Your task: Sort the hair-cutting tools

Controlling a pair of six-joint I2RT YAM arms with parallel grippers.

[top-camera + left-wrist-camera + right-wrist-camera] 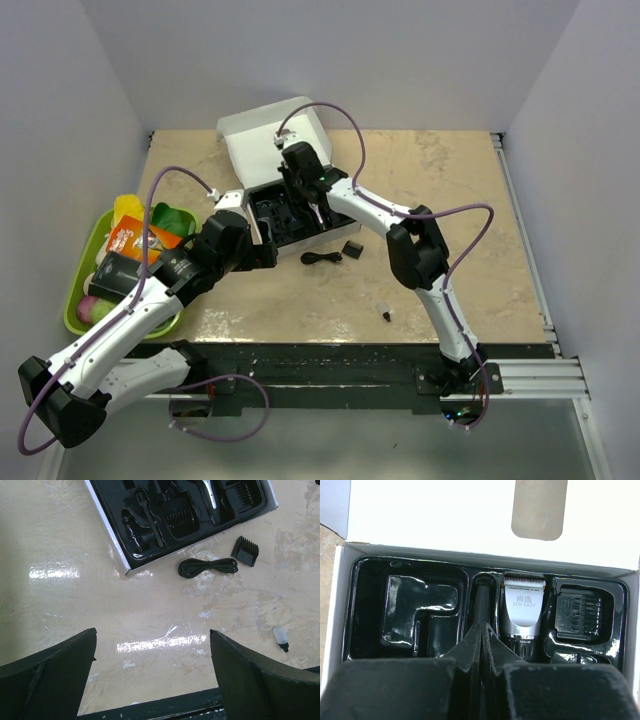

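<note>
Left gripper [152,640]: my fingers are spread wide with nothing between them. I hang well above the bare worktop [450,190] toward the near edge, just on the near side of the white box [262,128].

Right gripper [482,630]: my fingers are pressed together, tips down at the narrow middle slot of the black insert [367,610]. A slim black piece [481,600] lies in that slot, and I cannot tell whether I am pinching it or only touching it.

White box: it sits toward the far edge, left of the middle, with its lid standing open on the far side.

Hair clipper [522,610]: it lies in the insert just to the right of my right fingertips. Its silver blade head points at the lid, and "SUN EAST" is printed on it.

Seated comb attachment [580,615]: black and ribbed, in the compartment at the right end of the insert, beside the clipper.

Loose comb attachment [245,551]: on the worktop near its middle, just off the near right corner of the box and apart from it.

Cord [207,567]: a thin black coil on the worktop just beside the loose comb attachment, on its left in the top view, close to the box's near side.

Small bottle [281,639]: whitish with a dark tip, lying alone toward the near edge and well apart from the cord.

Green tray [75,300]: against the left edge, toward the near left corner. It holds colourful packets and is partly hidden by my left arm.
</note>
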